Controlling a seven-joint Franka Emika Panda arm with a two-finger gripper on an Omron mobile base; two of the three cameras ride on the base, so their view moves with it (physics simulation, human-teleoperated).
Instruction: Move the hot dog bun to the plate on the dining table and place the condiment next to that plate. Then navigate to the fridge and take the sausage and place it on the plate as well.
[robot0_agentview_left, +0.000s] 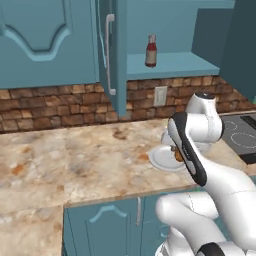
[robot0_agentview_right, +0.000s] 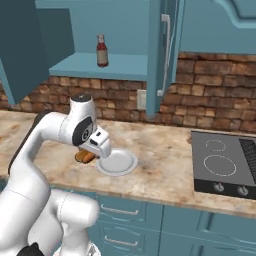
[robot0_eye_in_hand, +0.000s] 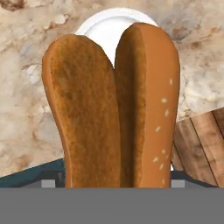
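The hot dog bun (robot0_eye_in_hand: 113, 109), orange-brown with two long lobes, rises close up in the hand view between my gripper (robot0_eye_in_hand: 112, 183), whose jaws are shut on its sides. In the right base view the hand holds the bun (robot0_agentview_right: 85, 157) low over the marbled counter, just left of a plain white plate (robot0_agentview_right: 120, 164). The forearm hides most of the bun (robot0_agentview_left: 178, 155) in the left base view. The condiment (robot0_agentview_left: 151, 51), a slim red bottle (robot0_agentview_right: 102, 51), stands on the open teal cabinet's shelf above. The red-rimmed plate, dining table, fridge and sausage are out of view.
An open teal cabinet door (robot0_agentview_right: 162, 55) hangs over the counter behind the hand. A black cooktop (robot0_agentview_right: 220, 165) lies to the right. A brick backsplash (robot0_agentview_left: 60, 107) runs along the wall. A wooden floor shows beyond the counter's edge in the hand view.
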